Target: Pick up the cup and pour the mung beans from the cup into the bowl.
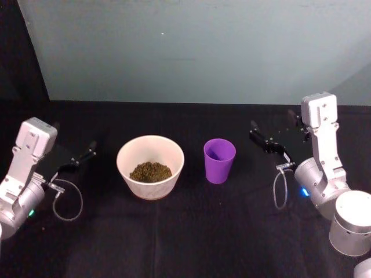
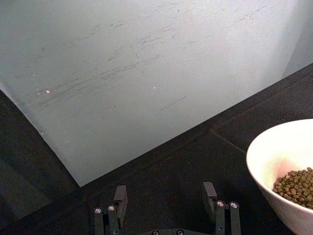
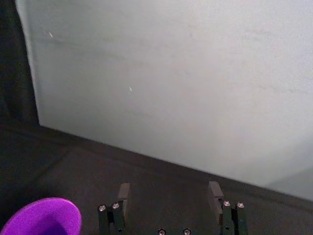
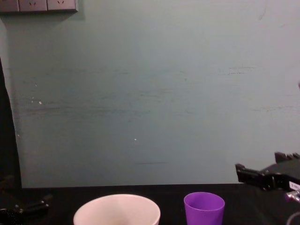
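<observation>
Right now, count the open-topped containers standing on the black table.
2. The wide pale pinkish-white bowl sits left of centre with mung beans inside; the small bright purple plastic cup stands upright just to its right, apart from it.

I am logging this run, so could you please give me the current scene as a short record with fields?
cup: purple cup upright on the black table, held by nothing
bowl: pale bowl left of the cup, apart from it
mung beans: pile of mung beans lying in the bowl
left tool: left tool open, left of the bowl, clear of it
right tool: right tool open, right of the cup, not touching it
</observation>
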